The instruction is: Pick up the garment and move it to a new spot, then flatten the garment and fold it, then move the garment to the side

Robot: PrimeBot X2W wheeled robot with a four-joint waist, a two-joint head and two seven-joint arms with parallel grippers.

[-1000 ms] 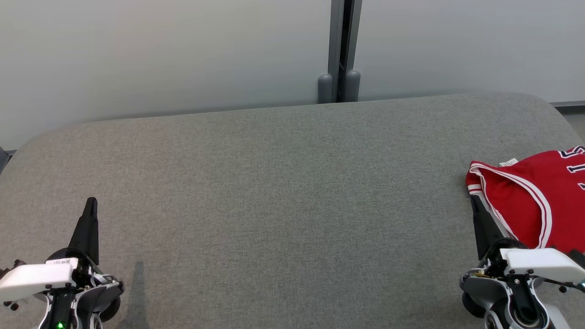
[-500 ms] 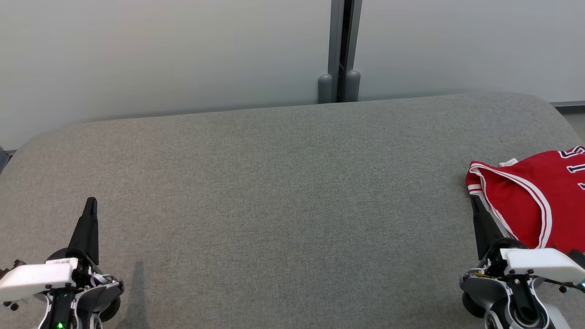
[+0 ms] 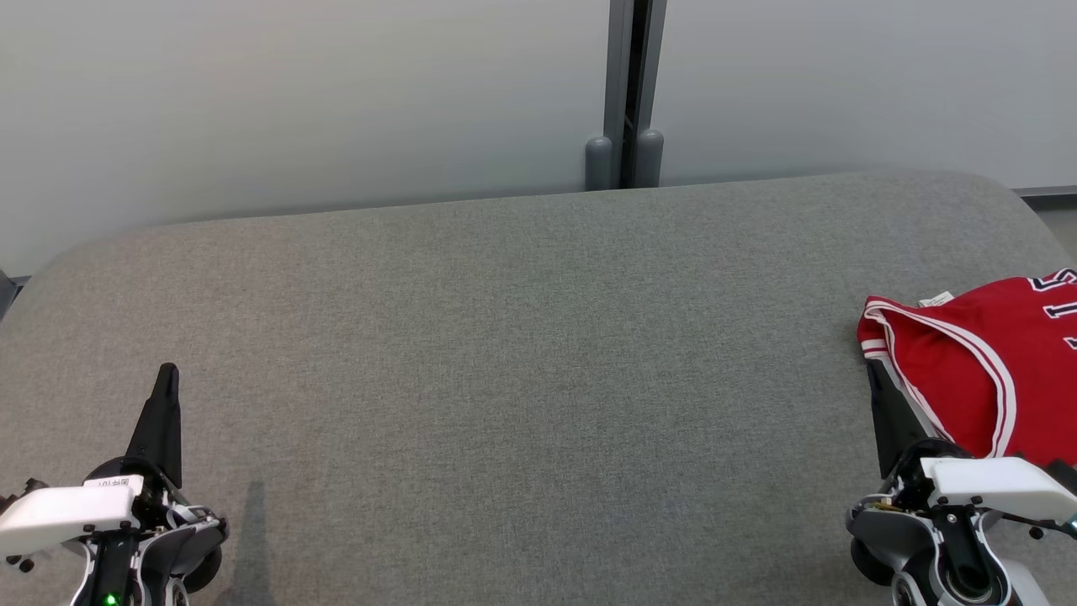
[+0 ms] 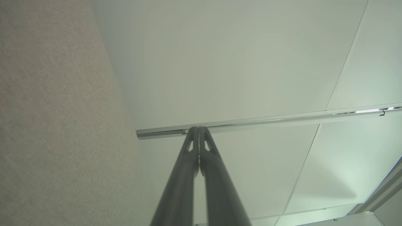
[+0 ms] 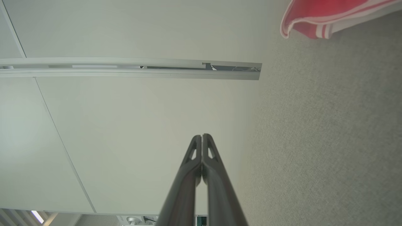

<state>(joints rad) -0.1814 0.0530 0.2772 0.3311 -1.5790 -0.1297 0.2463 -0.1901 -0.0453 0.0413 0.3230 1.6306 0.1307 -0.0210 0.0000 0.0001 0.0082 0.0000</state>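
Our left gripper (image 3: 167, 376) has its two dark fingers pressed together on nothing. It sits low at the near left of the grey fabric tabletop (image 3: 538, 353) and points toward the far edge. The left wrist view shows the same: its tips (image 4: 198, 129) meet, with bare cloth beside them and pale wall ahead.

Our right gripper (image 3: 872, 370) mirrors it at the near right, also closed and empty, as its wrist view (image 5: 202, 137) confirms. We read both as parked in a rest pose, drawn back so the middle of the table is open for work.

The red basketball jersey (image 3: 968, 370), trimmed in white with dark numerals, lies on the table at the far right. Part of it is cut off by the frame. It is just beside the right gripper's fingers, and in the right wrist view its striped hem (image 5: 314, 18) lies off to the side, apart from the tips. We cannot tell whether it is folded.

Beyond the table stand pale wall panels (image 3: 294, 101) joined by a grey post (image 3: 627, 84). Nothing lies between the right gripper and the jersey.
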